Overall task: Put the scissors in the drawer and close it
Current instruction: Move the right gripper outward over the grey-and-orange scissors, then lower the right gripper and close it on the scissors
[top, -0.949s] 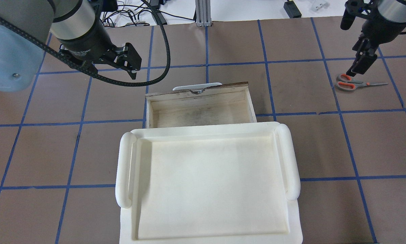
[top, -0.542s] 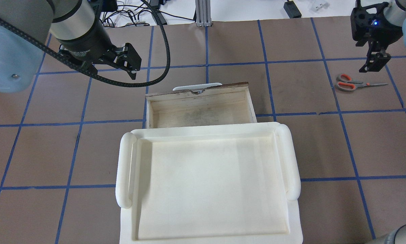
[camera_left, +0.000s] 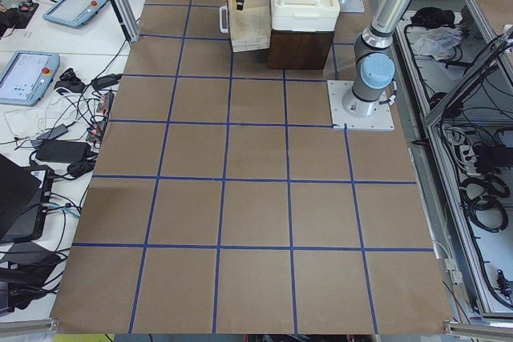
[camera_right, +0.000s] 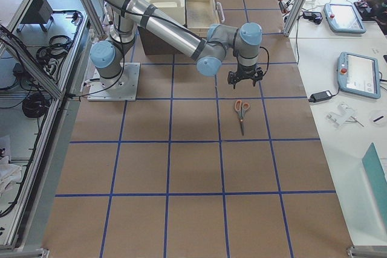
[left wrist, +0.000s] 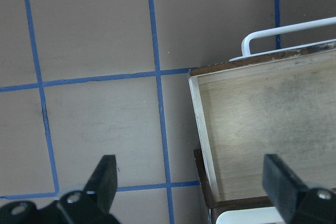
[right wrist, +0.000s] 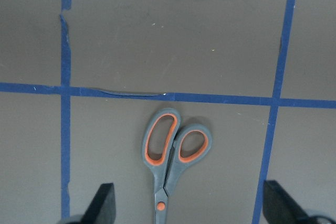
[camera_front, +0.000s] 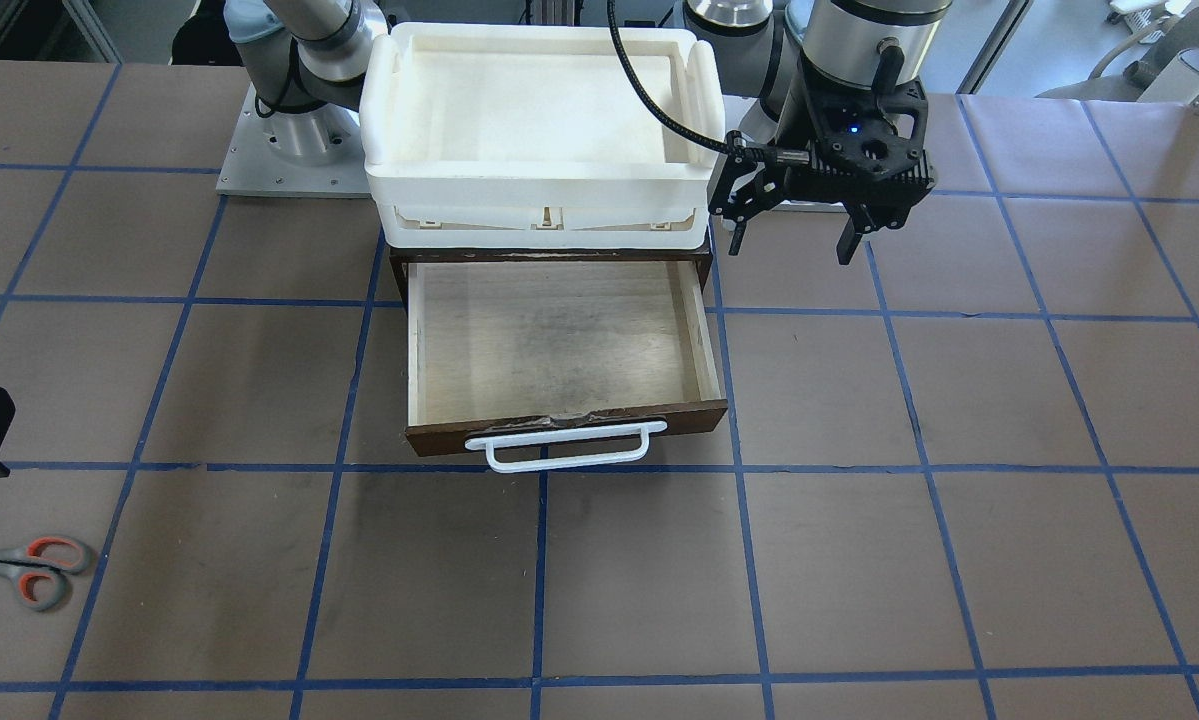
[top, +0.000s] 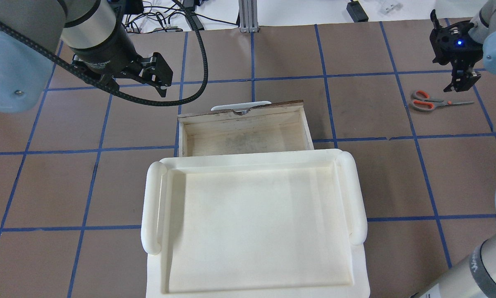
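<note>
- Right gripper (top: 461,82) has shifted toward the right frame edge since 0.9 s ago and its wrist has turned; the right arm's elbow now shows in the overhead's lower right corner.
- Scissors (top: 432,102), left gripper (top: 159,76) and drawer (top: 241,117) are unchanged.
- Right jaws are spread wide and hold nothing. In the wrist view the scissors lie on the table between the two fingers (right wrist: 105,203).
- Scissors are flat on the brown table in the upper right of the overhead, blades closed and pointing right, well apart from the drawer.
- Left jaws are open and empty, upper left of the overhead, beside the drawer's corner.
- Drawer is pulled out at upper centre, white bar handle (top: 240,106) on its front; white tray (top: 152,207) is on the cabinet top.
</note>
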`<state>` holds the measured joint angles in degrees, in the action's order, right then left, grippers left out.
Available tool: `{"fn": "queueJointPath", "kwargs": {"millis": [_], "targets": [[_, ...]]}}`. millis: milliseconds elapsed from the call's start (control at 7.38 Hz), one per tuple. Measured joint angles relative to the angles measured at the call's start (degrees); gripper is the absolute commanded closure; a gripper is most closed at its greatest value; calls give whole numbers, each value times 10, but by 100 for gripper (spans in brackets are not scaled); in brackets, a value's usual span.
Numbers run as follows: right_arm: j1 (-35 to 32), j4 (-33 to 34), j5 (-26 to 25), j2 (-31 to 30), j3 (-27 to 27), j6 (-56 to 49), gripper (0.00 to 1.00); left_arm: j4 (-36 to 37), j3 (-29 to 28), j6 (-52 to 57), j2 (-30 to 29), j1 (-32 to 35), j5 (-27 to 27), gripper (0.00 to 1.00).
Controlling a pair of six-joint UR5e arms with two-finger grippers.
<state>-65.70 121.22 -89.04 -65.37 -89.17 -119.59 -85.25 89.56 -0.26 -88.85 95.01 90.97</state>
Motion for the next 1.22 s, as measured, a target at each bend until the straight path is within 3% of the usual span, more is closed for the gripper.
{"fn": "queueJointPath", "kwargs": {"millis": [678, 1220], "targets": [[46, 40, 18, 77, 23, -76, 0, 0, 0, 0, 0, 0, 0, 0], [55, 61, 19, 102, 28, -80, 4, 0, 0, 0, 0, 0, 0, 0]]}}
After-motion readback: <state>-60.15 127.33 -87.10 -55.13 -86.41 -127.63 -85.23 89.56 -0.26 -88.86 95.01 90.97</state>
